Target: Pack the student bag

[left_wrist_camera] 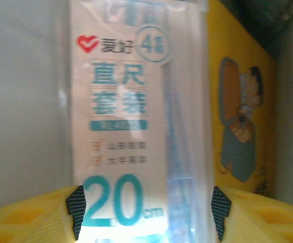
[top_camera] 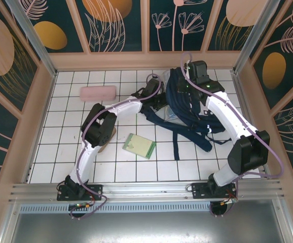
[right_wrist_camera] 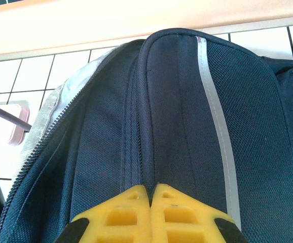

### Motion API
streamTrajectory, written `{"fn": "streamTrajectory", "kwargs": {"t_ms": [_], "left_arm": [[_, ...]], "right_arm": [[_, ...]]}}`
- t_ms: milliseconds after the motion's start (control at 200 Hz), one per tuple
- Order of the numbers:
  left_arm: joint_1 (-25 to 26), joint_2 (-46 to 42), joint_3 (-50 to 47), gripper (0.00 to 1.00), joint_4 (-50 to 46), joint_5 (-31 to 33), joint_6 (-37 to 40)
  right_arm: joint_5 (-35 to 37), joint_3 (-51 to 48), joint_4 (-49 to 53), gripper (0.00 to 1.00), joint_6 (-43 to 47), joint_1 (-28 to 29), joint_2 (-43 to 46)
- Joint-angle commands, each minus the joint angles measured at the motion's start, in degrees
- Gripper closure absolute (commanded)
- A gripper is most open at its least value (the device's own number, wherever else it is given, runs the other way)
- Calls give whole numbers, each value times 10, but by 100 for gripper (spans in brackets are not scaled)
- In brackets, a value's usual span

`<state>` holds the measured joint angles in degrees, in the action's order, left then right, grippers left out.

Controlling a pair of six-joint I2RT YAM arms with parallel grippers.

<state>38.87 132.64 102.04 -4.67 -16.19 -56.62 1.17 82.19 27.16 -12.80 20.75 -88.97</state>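
The student bag (top_camera: 187, 115) lies at the back right of the tiled table, navy with a white stripe (right_wrist_camera: 215, 116). My right gripper (right_wrist_camera: 150, 188) is shut, its yellow fingertips pinching the bag's fabric by the zip seam, seen from above at the bag's far end (top_camera: 185, 83). My left gripper (left_wrist_camera: 146, 210) reaches into the bag's mouth (top_camera: 155, 96). A clear ruler-set pack (left_wrist_camera: 136, 111) marked "20 cm" fills the gap between its jaws, with both black pads (left_wrist_camera: 76, 207) not yet closed on the pack's edges. A yellow picture book (left_wrist_camera: 240, 116) stands just right of the pack.
A green notebook (top_camera: 139, 146) lies on the tiles in front of the bag. A pink pencil case (top_camera: 98, 92) rests at the back left. The bag's dark straps (top_camera: 177, 144) trail toward the near edge. Wooden walls enclose the table (top_camera: 65, 152).
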Motion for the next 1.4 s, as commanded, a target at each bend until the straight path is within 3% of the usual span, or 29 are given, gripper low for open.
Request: {"fn": "streamTrajectory", "kwargs": {"t_ms": [0,145,355,620,1061,1396], "left_arm": [[-5,16,26,30,-45,29,21],[-5,19,23,30,-53,42,18],[-2,33,20,36,33,-48,2],[12,22,38,44,85,-75,19],[37,28,45,50,155,-130,-22],[45,119,112,51,166,-169,-89]], "right_arm": [[0,-4,-29,100,-10,-4,37],[0,-4,-29,100,-11,-3,33],[0,-2,-31,100,-12,-4,28],[-15,3,-29,100,-14,-3,24],[-8,6,-26,100,-11,-4,16],[-12,9,-23,100,-11,-5,18]]}}
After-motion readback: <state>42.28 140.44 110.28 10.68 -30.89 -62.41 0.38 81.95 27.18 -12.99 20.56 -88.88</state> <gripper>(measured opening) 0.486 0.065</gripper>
